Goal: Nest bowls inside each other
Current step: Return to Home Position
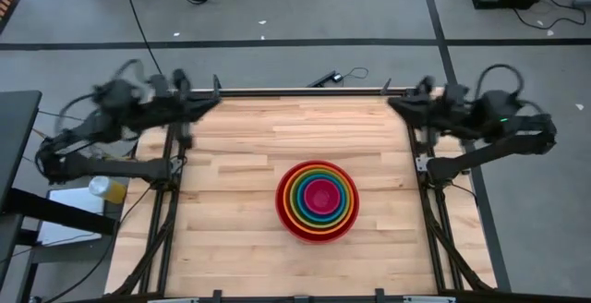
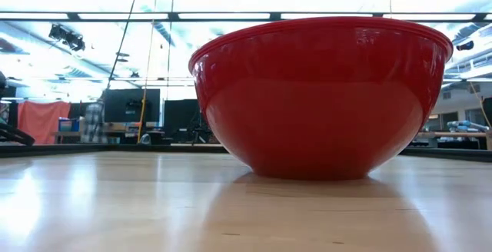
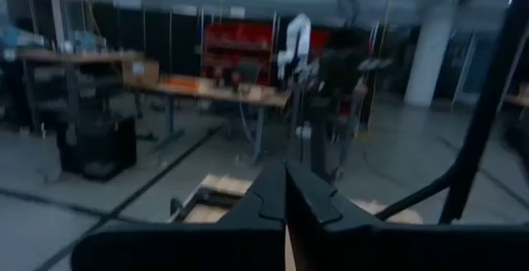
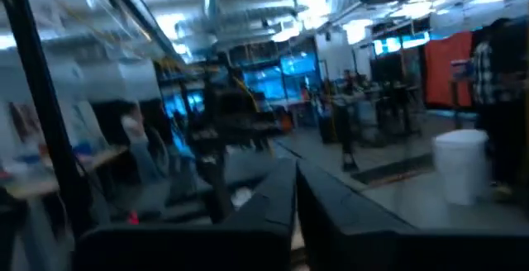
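Nearest, the nested bowls (image 1: 318, 199) sit right of centre on the wooden table (image 1: 231, 238), red outermost, pink innermost. Beyond, at the far corners, the left gripper (image 1: 209, 103) and right gripper (image 1: 399, 103) are pinched closed, empty. Homing well, I judge, means folding slowly (well clear of the bowls). Several bowls; two grippers.

Your light wooden plank table (image 1: 231, 238) holds one big round red plastic bowl (image 2: 319, 106), just below the high view's middle.

Bowls (image 1: 318, 200) one inside another, mid table (image 1: 231, 164).
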Tool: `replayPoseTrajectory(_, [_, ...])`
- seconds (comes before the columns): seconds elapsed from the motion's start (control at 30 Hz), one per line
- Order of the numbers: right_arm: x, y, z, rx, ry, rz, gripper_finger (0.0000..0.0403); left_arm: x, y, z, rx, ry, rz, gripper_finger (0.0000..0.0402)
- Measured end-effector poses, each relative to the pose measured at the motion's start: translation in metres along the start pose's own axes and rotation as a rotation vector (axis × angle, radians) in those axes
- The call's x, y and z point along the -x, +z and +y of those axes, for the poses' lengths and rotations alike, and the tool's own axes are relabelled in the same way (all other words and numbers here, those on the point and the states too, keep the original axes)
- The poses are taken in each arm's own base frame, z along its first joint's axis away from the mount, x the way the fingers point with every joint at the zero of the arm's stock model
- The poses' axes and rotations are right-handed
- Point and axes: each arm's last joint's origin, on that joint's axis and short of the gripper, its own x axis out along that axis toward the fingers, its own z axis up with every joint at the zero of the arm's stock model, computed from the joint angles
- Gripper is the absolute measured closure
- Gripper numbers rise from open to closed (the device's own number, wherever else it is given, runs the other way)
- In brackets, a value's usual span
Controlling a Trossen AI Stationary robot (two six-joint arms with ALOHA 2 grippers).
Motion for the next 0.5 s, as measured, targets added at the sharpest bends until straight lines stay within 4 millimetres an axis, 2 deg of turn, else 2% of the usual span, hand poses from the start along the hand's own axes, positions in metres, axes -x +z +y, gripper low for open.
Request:
replayPoseTrajectory(0.1, [0.031, -0.002, -0.013, 0.071, -0.009, 0.123, 0.0391, 0.028, -0.011, 0.001, 0.026, -0.005, -0.025, 0.0400])
replayPoseTrajectory(0.17, [0.048, -0.012, -0.022, 0.085, -0.023, 0.245, 0.0395, 0.035, -0.029, 0.001, 0.058, -0.054, -0.045, 0.0400])
replayPoseTrajectory(0.3, [0.068, -0.031, -0.032, 0.030, -0.028, 0.289, 0.0398, 0.041, -0.077, 0.000, 0.067, -0.235, -0.082, 0.0400])
replayPoseTrajectory(0.4, [0.077, -0.049, -0.038, 0.018, -0.012, 0.269, 0.0399, 0.037, -0.119, 0.005, 0.087, -0.175, -0.043, 0.0401])
replayPoseTrajectory(0.5, [0.076, -0.085, -0.041, 0.038, 0.002, 0.272, 0.0400, 0.032, -0.163, 0.010, 0.029, -0.121, 0.082, 0.0401])
